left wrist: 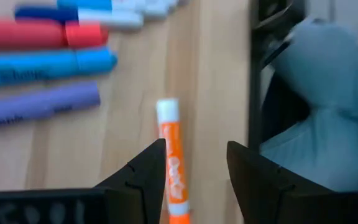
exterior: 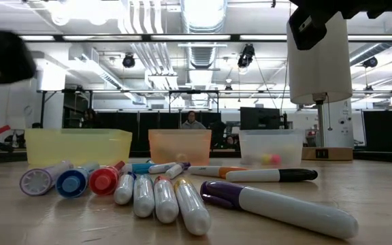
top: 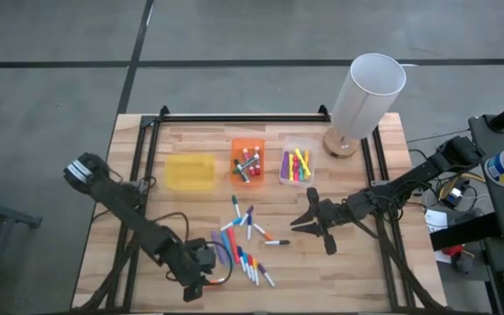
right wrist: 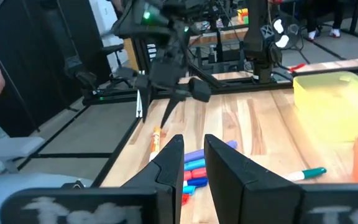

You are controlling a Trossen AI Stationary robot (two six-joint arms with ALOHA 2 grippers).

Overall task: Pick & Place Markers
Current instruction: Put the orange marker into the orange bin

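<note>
A wooden desk (top: 191, 210) is seen from above, and the orange bin (top: 247, 159) at its middle serves as the landmark. To one side of it a yellow bin (top: 189, 171) is set, and to the other a clear bin (top: 297, 165); markers are held in the orange and clear bins. Beyond the clear bin, at the desk's far right corner, a white lamp (top: 364, 98) is stood.

The markers (top: 245, 238) are scattered loose on the desk nearer the front edge than the orange bin, in a spread of blue, red, purple, green and white barrels. In the low view they are lain in a row in front of the three bins, with a purple-capped white one closest to the camera.

The left tool (left wrist: 194, 171) is held low over the desk at the front-left edge of the scattered group, well in front of the yellow bin. Its fingers are spread apart, and an orange-and-white marker (left wrist: 174, 165) is lain between them on the wood; no contact with it can be seen.

The right tool (top: 309, 216) is positioned in front of the clear bin, to the right of the loose markers. In its wrist view its fingers (right wrist: 173, 163) are drawn near each other with a narrow gap, and nothing is gripped.
</note>
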